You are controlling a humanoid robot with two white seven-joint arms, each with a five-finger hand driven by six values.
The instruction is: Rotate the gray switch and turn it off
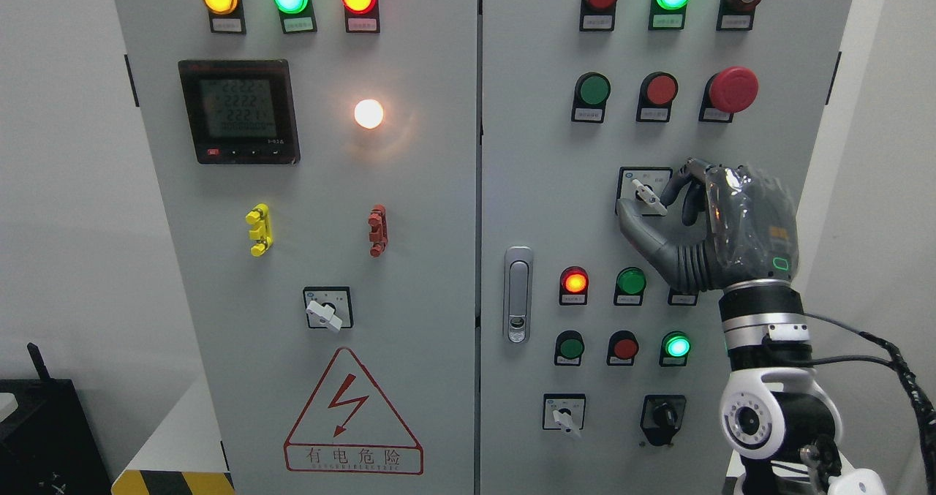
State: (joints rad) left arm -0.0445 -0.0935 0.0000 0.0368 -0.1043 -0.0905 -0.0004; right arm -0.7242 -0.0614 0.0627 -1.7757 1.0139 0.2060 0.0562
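Note:
The gray rotary switch sits on a black-framed plate on the right cabinet door, its handle slanting from upper left to lower right. My right hand comes up from the lower right. Its thumb lies under the handle and its index finger curls over the top right, so the two stand around the handle. The other fingers are curled behind, and the palm covers part of the panel to the right. The left arm does not show.
Similar gray switches sit at the left door's lower middle and the right door's bottom, beside a black knob. A red mushroom button, lit indicator lamps and a door latch surround the hand. A black box stands lower left.

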